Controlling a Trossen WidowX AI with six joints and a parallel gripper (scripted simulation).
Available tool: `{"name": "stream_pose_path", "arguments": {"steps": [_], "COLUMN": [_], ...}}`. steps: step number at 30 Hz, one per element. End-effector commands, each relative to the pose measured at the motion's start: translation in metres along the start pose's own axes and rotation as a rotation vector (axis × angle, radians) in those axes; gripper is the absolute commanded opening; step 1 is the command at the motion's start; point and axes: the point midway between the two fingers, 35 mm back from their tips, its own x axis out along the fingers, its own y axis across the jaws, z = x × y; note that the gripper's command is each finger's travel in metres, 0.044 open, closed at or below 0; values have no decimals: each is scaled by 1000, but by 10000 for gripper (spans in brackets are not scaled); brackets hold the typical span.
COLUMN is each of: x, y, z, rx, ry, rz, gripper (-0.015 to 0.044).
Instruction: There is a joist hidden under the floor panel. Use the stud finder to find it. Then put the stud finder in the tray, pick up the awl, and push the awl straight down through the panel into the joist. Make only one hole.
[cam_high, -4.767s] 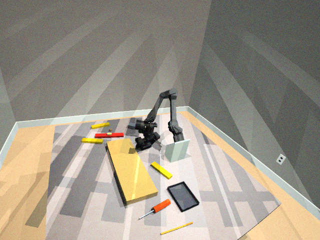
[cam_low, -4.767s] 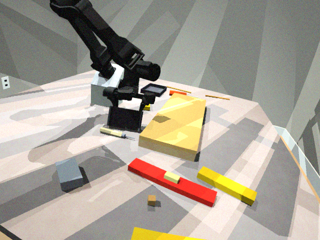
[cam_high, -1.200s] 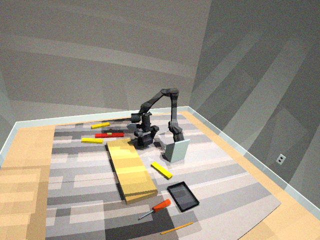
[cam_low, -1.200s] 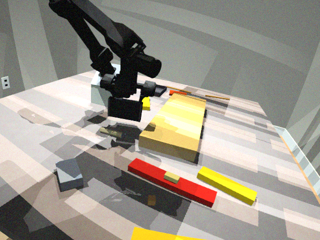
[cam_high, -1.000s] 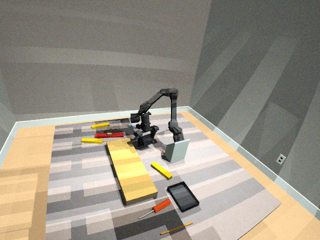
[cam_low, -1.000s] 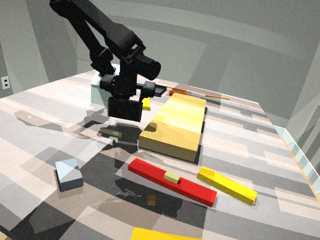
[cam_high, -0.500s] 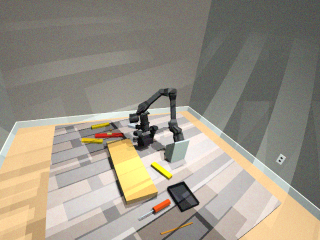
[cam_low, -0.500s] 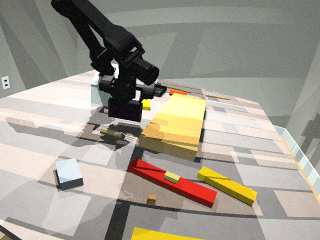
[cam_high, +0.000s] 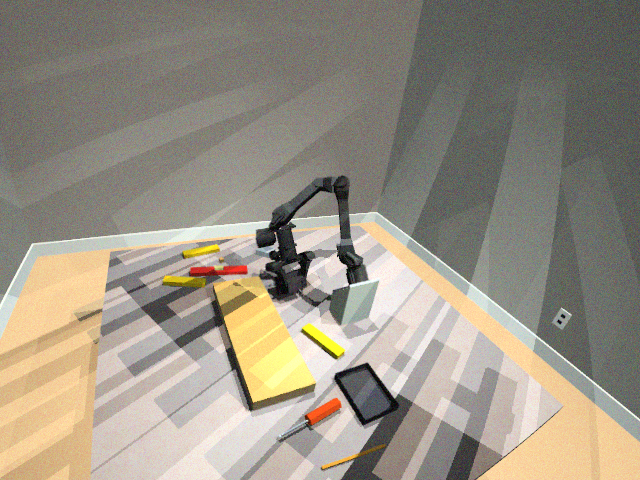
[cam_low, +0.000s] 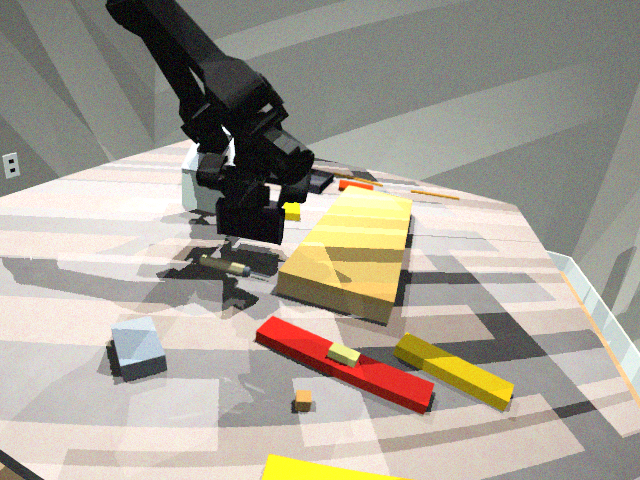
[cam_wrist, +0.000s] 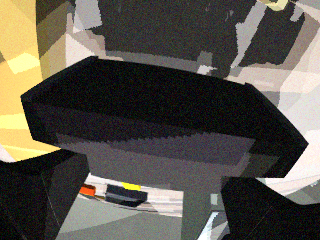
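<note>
My gripper (cam_high: 285, 273) (cam_low: 249, 202) (cam_wrist: 160, 158) is shut on the stud finder (cam_high: 289, 285) (cam_low: 250, 223) (cam_wrist: 167, 114), a black block, and holds it a little above the floor beside the near end of the floor panel (cam_high: 263, 341) (cam_low: 356, 242) (cam_wrist: 20, 40), a long yellow wooden slab. The awl (cam_low: 224, 266), with an olive handle, lies on the floor just under the stud finder, next to the panel's end. The dark tray (cam_high: 352, 369) (cam_low: 320, 180) (cam_wrist: 123, 195) lies flat past the panel's other end.
A red level (cam_high: 217, 270) (cam_low: 343, 364), yellow bars (cam_high: 323, 339) (cam_low: 454, 377), an orange screwdriver (cam_high: 320, 413), a pencil (cam_high: 354, 456), a pale upright box (cam_high: 354, 302) (cam_low: 193, 191), a blue-grey block (cam_low: 136, 347) and a small orange cube (cam_low: 303, 399) lie around.
</note>
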Motion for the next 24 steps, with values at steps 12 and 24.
{"name": "stream_pose_path", "arguments": {"steps": [12,24], "x": [-2,-2], "y": [2,2], "z": [3,6], "rx": [-6,-8], "ry": [96,194], "rz": [5,6], "gripper": [0,0]}}
